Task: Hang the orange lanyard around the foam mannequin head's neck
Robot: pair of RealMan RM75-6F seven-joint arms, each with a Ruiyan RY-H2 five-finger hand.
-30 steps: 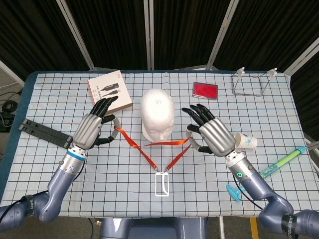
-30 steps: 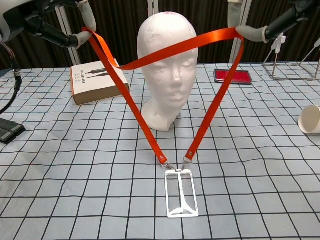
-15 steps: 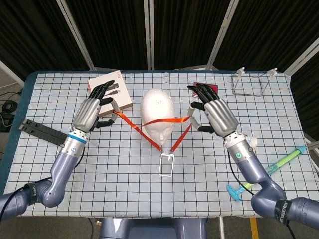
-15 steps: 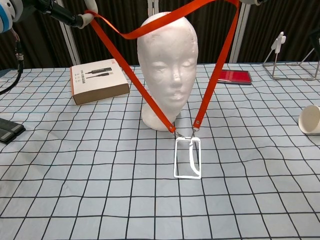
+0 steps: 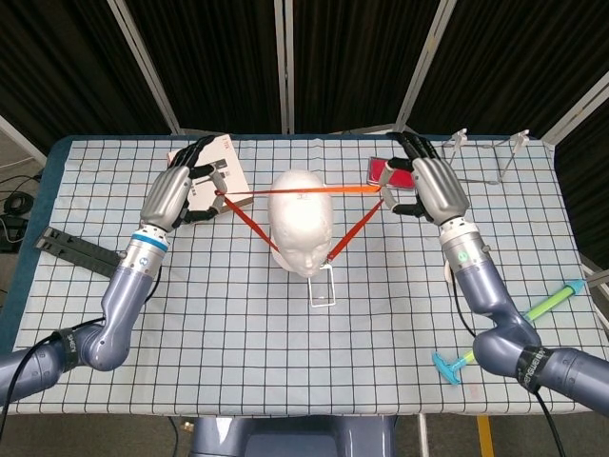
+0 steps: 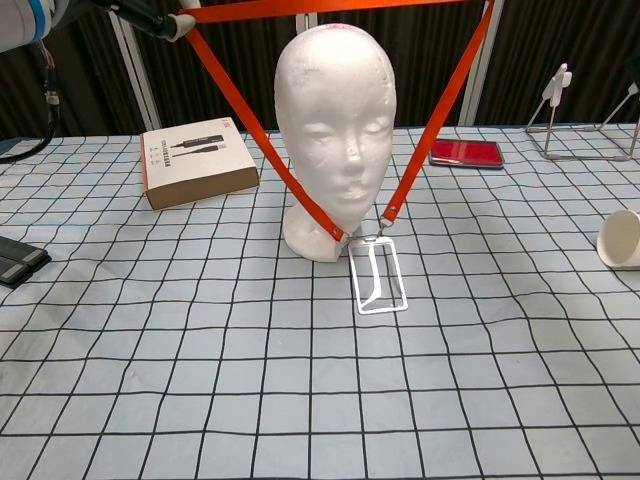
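The orange lanyard (image 5: 300, 191) is stretched taut above the foam mannequin head (image 5: 303, 222), its top span running level over the crown between the robot's two hands. The left hand (image 5: 177, 193), raised over the far-left part of the counter (image 5: 190, 324), pinches one end of the strap in its fingers (image 5: 202, 169); the right hand (image 5: 433, 186), raised toward the far-right part, holds the other end in its fingers (image 5: 407, 150). From each hand the strap slopes down and inward past the sides of the head, and the two runs meet at a clip just in front of the chin. A clear badge holder (image 6: 379, 279) hangs from that clip, its lower edge on the checked cloth just beside the head's base. In the chest view the loop frames the face, with the top span above the crown and not yet behind the head. The head stands upright near the middle of the counter, toward its far edge. A boxed product (image 6: 194, 161) lies to the head's left, a red case (image 6: 465, 152) behind it on the right, and a paper cup (image 6: 620, 238) near the right edge.
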